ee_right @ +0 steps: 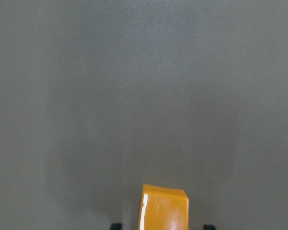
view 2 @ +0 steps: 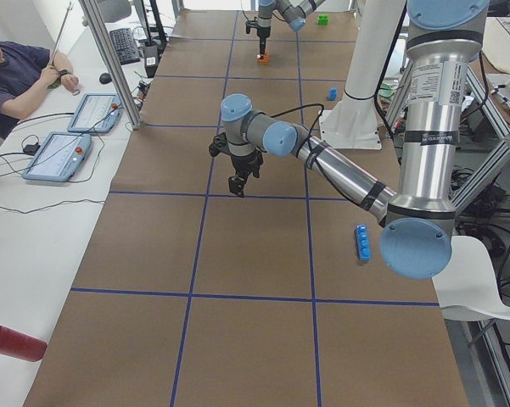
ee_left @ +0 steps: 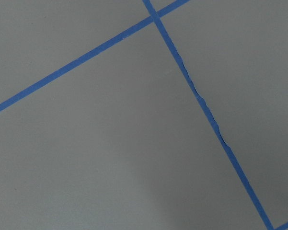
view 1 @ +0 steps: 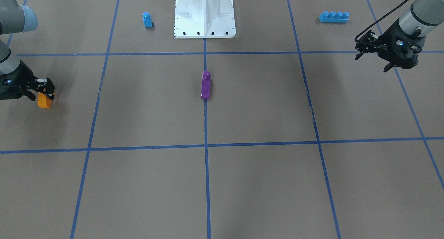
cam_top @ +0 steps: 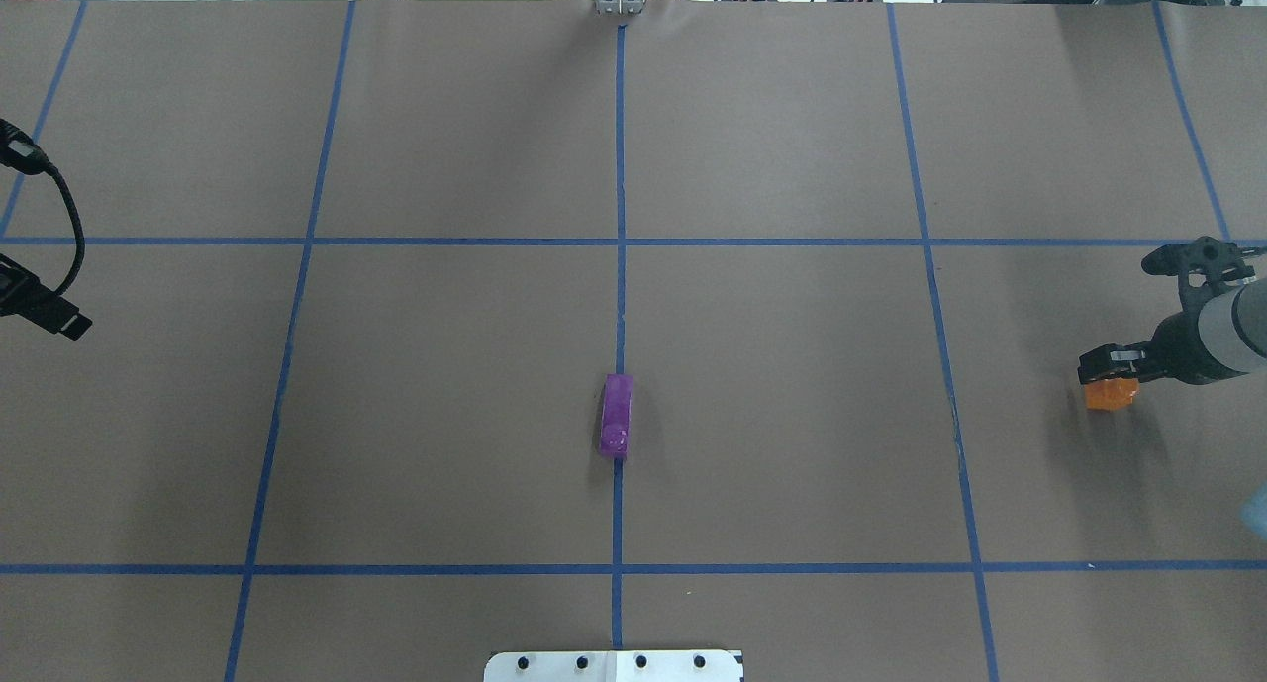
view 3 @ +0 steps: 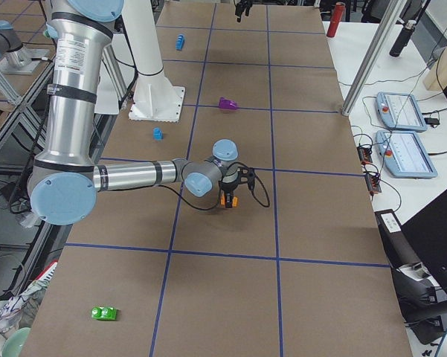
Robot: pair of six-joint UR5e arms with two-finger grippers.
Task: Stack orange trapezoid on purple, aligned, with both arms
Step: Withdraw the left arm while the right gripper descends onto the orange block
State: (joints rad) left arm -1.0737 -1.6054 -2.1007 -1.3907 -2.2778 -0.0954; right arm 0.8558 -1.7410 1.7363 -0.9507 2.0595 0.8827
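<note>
We're closing the right end effector (view 1: pixel 44 93) around the orange trapezoid, way out on the robot's right side of the table (view 1: pixel 242 183). It's a small glossy orange chunk, and the right wrist view only catches one shiny face of it at the bottom edge. The purple (view 1: pixel 205 86) sits alone on the centre tape line (view 1: pixel 206 128), dark and glossy, stud at the end nearer the white base plate (view 1: pixel 204 24), well apart from the orange one. The left end effector (view 1: pixel 372 63) hangs empty over the opposite side, jaws spread apart.
</note>
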